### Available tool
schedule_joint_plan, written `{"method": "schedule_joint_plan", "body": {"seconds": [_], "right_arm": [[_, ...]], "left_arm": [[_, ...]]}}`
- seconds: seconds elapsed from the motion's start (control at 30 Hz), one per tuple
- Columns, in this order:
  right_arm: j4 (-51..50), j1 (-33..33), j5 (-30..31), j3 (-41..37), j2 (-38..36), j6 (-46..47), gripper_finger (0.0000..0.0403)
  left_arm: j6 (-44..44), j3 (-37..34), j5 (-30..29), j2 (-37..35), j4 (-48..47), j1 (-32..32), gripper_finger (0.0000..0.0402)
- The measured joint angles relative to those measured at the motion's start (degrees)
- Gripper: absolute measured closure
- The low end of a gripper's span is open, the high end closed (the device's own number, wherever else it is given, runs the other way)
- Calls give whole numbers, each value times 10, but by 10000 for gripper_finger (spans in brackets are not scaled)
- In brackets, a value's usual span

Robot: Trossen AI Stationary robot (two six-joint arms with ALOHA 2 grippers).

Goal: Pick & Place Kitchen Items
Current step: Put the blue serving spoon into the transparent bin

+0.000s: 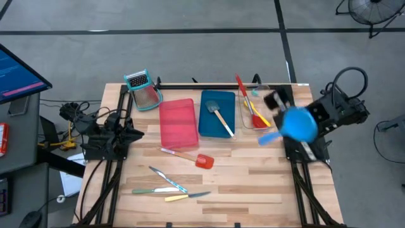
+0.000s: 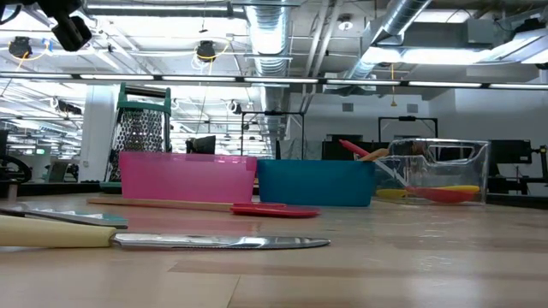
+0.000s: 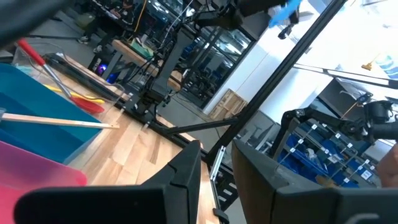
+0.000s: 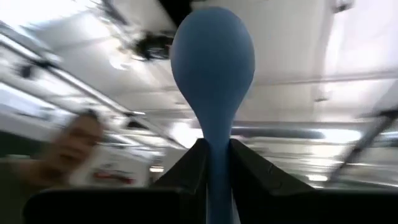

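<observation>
My right gripper [image 4: 217, 155] is raised high over the table's right side and is shut on a blue spoon [image 1: 296, 124], whose bowl [image 4: 212, 56] points up at the ceiling. My left gripper [image 3: 216, 171] waits open and empty at the table's left edge [image 1: 130, 133]. A wooden-handled red spatula [image 1: 190, 157] and slim pastel-handled knives [image 1: 168, 185] lie flat on the table. A grey spatula [image 1: 221, 117] lies in the blue tray [image 1: 207, 123]. A long red spoon [image 1: 245, 95] and a yellow spoon lie in the clear tray [image 1: 242, 114]. My right gripper pinches the blue spoon's handle just below the bowl [image 4: 216, 148] between its two fingers. The spoon lies across the fingers, its bowl to one side and its handle to the other. The fingers point upward, and the spoon is lifted clear of the table.
A pink tray [image 1: 177, 123] stands left of the blue tray. A teal-framed metal grater [image 1: 143, 88] stands at the far left. Bare wood lies along the near right of the table [image 1: 253, 183]. A monitor [image 1: 16, 73] stands off the table's left.
</observation>
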Motion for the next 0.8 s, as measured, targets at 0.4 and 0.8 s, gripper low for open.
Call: {"method": "schedule_joint_plan", "body": {"seconds": [0.4,0.8], "right_arm": [[-88,26,36,0,1,105,349],[-177,27,381,0,27,105,349]], "left_arm": [[1,0,18,0,8,0,325],[-14,0,33,0,31,0,325]]}}
